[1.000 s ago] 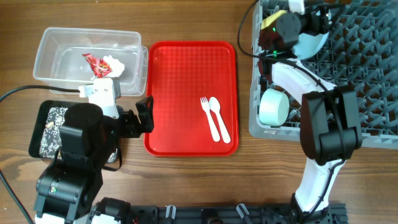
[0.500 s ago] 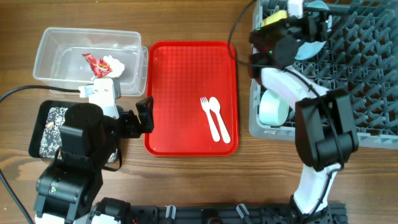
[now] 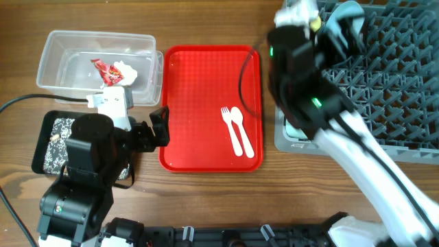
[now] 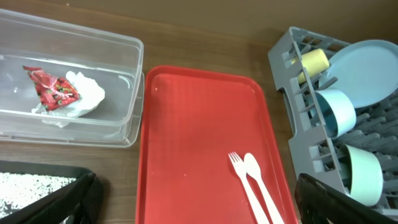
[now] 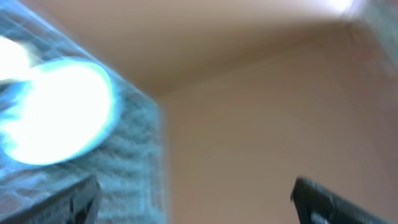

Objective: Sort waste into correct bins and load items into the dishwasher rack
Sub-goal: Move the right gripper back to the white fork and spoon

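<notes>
Left wrist: left hand (image 4: 198, 204) wide open, empty; right wrist: right hand (image 5: 194, 202) open, view blurred.

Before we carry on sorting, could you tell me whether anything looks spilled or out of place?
Nothing looks spilled or damaged. Only the white fork and spoon stand out, lying side by side on the red tray, not yet in the rack.

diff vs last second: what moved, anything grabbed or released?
The right arm rose and swung left above the large grey pegged dishwasher rack; its pincer is open and empty, and the pale blue round plate it was at now stands free in the rack. Unchanged: left arm, white plastic fork and spoon on the flat red tray, red-and-white wrapper in the clear plastic tub.
</notes>
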`<state>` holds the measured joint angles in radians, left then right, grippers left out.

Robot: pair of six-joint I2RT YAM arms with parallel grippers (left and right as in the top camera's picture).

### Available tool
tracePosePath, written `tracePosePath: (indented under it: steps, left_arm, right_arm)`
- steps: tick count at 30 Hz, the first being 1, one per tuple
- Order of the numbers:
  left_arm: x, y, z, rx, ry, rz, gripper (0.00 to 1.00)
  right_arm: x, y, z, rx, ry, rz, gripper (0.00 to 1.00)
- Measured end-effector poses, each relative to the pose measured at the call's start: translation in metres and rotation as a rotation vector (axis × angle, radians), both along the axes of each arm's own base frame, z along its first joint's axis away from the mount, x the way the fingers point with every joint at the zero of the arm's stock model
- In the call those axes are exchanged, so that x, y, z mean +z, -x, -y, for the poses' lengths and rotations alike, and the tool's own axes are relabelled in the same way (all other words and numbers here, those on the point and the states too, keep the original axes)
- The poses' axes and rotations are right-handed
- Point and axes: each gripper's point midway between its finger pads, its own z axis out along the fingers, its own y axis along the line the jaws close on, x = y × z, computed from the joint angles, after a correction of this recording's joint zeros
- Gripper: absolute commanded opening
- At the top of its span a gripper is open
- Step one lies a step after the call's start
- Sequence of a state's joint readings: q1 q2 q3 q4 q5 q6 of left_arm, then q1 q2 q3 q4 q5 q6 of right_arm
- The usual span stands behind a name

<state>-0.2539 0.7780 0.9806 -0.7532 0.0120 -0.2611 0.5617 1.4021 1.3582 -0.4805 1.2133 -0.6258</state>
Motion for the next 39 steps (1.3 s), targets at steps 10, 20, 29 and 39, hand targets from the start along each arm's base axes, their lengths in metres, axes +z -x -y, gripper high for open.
tracePosePath:
  steps: [10,20,29,39]
  left_arm:
    - [0.000,0.000,0.000,0.000,-0.001,-0.002,1.00]
    - [-0.002,0.001,0.000,0.000,-0.002,-0.010,1.00]
    - [-0.003,0.002,-0.001,0.000,-0.003,-0.013,1.00]
    - [-0.003,0.002,-0.001,0.000,-0.003,-0.013,1.00]
  right_arm:
    - [-0.055,0.072,-0.091,0.434,-0.888,-0.265,1.00]
    - [-0.172,0.090,-0.153,0.304,-1.111,-0.734,0.83]
    - [-0.249,0.081,-0.169,0.172,-1.078,-0.910,0.66]
    - [-0.304,0.066,-0.182,0.143,-1.059,-0.966,0.56]
